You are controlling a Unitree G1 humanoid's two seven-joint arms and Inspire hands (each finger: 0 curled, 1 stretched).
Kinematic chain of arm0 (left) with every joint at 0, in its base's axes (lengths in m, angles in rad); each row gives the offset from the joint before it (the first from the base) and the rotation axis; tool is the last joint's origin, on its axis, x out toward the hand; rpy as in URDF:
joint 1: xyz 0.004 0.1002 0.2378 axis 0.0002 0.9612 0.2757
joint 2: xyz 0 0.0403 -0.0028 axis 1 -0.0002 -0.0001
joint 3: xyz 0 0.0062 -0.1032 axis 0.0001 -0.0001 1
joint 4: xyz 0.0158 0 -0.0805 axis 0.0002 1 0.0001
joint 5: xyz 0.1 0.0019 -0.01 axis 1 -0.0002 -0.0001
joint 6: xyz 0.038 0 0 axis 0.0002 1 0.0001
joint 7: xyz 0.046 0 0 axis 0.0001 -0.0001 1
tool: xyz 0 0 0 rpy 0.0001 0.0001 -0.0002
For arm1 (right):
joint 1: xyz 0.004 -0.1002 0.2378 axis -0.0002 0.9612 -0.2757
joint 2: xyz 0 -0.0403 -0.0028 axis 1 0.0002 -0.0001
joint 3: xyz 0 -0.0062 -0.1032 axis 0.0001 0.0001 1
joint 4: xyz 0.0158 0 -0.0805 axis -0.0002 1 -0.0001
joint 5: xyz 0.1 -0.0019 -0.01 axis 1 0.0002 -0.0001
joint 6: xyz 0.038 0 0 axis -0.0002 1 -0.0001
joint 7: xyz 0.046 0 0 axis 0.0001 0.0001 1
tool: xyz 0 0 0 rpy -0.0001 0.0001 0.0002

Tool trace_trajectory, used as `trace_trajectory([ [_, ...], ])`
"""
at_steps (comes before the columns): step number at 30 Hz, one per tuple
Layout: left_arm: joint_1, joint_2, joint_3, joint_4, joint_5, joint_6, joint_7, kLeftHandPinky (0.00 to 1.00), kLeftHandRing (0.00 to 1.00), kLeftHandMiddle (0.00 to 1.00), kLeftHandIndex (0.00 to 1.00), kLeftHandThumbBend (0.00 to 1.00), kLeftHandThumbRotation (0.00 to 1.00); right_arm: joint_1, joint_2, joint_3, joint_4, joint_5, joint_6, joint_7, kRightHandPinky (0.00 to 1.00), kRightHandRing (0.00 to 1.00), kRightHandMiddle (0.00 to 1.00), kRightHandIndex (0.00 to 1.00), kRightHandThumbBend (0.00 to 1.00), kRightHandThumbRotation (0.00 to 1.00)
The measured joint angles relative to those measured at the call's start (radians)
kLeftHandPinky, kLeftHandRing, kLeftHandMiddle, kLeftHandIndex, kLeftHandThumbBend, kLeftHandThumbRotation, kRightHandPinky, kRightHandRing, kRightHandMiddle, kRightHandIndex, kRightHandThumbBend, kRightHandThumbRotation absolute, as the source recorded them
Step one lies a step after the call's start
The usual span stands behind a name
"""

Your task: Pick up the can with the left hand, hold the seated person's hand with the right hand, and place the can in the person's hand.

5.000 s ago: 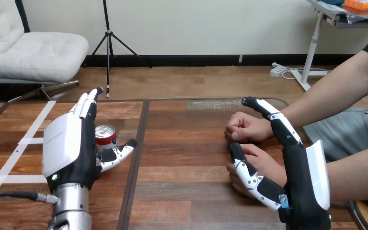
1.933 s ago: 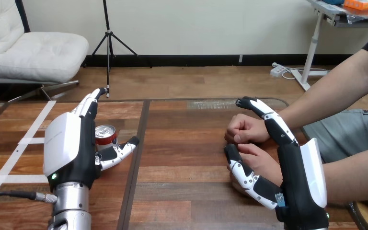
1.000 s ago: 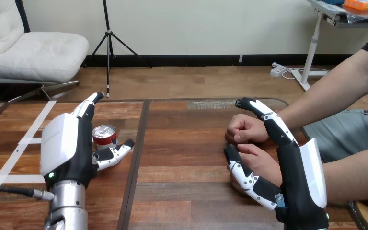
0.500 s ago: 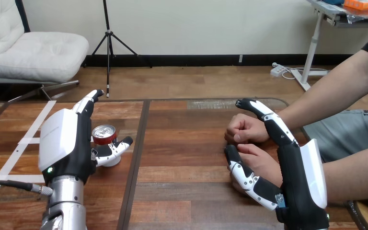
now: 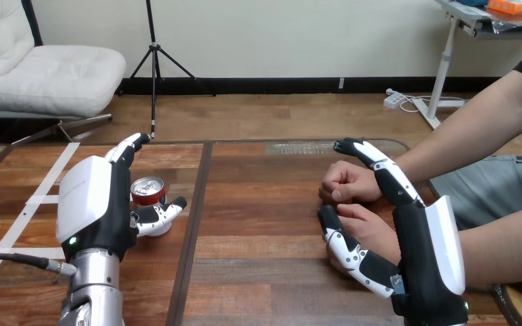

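Head view: left hand point(image 5: 95, 204), fingers straight, flanks the red metal can point(image 5: 148, 191); right hand point(image 5: 429, 261), uncurled, brackets the person's nearer hand point(image 5: 372, 229).

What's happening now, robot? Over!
Left hand open, flanking can. Right hand open, flanking person's hands. Can upright on table, nothing blocking.

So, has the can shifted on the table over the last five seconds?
No. The can stands where it did, just left of the dark seam, beside the left hand.
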Motion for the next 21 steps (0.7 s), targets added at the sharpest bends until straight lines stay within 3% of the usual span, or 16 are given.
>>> trace_trajectory([
  [21, -0.041, 0.011, 0.000, 0.090, -0.017, 0.000, -0.003, 0.67, 0.79, 0.83, 0.82, 0.69, 0.11, 0.001, -0.007, 0.002, -0.010, -0.004, 0.001, 0.000, 0.83, 0.84, 0.85, 0.79, 0.43, 0.00],
])
